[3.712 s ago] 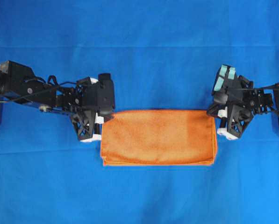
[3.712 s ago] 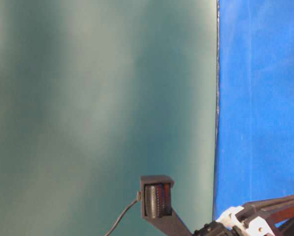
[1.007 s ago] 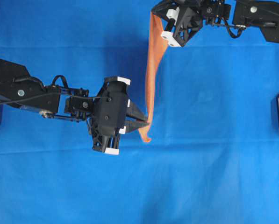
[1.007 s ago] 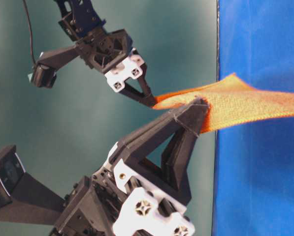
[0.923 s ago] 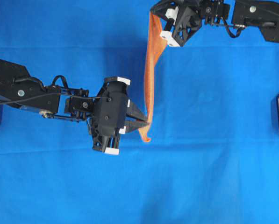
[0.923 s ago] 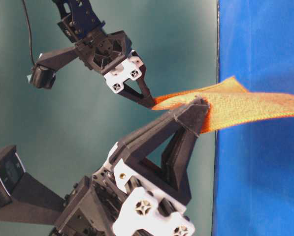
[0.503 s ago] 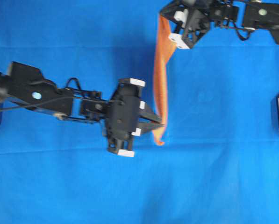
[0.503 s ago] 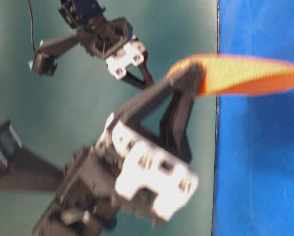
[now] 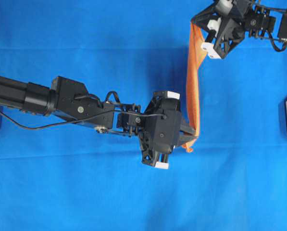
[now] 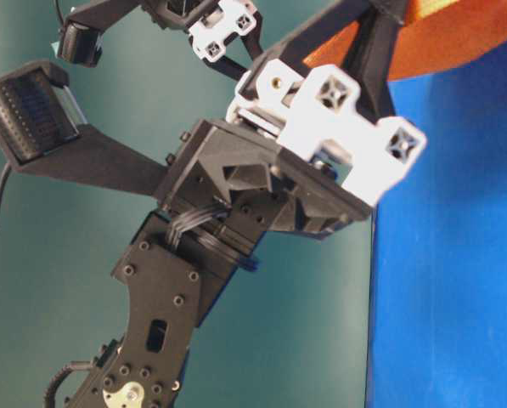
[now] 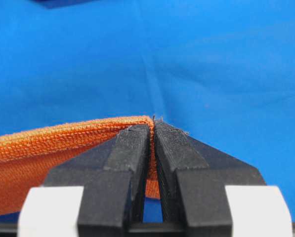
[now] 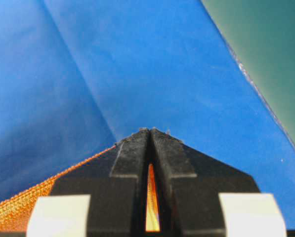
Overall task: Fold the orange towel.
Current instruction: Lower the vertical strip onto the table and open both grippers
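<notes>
Towel first: the orange towel (image 9: 193, 86) hangs off the table as a narrow taut band strung between my two grips, seen nearly edge-on from above, with only a short tail drooping past my left gripper (image 9: 191, 139). That left gripper is clamped tight on the folded hem, and in its wrist view the orange cloth (image 11: 48, 148) runs away to one side of my pinched fingertips (image 11: 137, 143). My right gripper (image 9: 197, 25) is likewise shut on the far end, a sliver of orange (image 12: 151, 207) showing in the slit between its fingers. I judge this to be the middle of a fold: the cloth is already doubled, lifted and stretched, and it has yet to be laid down for the next fold. The next move, as I read it, calls for both grips to come down together, keeping the band taut so that the layers stay aligned, then to drape one end over the other. Beneath me lies the blue cloth (image 9: 85, 192), creased but bare on every side of my jaws, so there is open room to lower. My right gripper sits near the far edge of the blue cover, where the green surface (image 12: 266, 54) begins; I should bring it inward.
</notes>
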`<state>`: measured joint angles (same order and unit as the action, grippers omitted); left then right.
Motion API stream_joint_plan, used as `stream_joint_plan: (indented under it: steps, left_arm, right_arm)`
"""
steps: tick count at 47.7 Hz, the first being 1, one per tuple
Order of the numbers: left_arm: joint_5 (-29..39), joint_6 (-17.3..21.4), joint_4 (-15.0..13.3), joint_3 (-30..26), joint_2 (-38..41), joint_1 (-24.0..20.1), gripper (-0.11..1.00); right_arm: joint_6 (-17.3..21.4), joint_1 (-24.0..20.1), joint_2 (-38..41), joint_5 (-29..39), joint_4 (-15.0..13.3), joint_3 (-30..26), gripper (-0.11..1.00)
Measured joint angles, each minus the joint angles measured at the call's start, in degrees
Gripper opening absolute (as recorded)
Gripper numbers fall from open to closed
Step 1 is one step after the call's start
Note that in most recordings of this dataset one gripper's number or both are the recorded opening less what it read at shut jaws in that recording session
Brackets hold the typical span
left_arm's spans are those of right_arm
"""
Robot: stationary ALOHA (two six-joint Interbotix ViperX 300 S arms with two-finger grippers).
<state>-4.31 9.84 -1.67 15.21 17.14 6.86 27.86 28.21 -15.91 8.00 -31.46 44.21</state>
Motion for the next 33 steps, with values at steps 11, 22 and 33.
stream_joint_plan:
  steps: [11, 22, 33]
  left_arm:
    - [-2.7, -2.5, -0.1, 6.3, -1.4, 1.0, 0.02]
    - [-5.6, -6.7, -0.2, 15.6, -5.6, 2.1, 0.02]
    - [-8.2, -9.1, -0.3, 21.9, -8.2, 3.9, 0.02]
  right_arm:
    - [0.1, -0.3, 4.0, -2.5, 0.0, -0.9, 0.02]
    - [0.1, -2.5, 11.9, -4.4, 0.0, -5.8, 0.02]
    - [0.1, -4.7, 18.8, -5.8, -0.1, -10.9, 0.02]
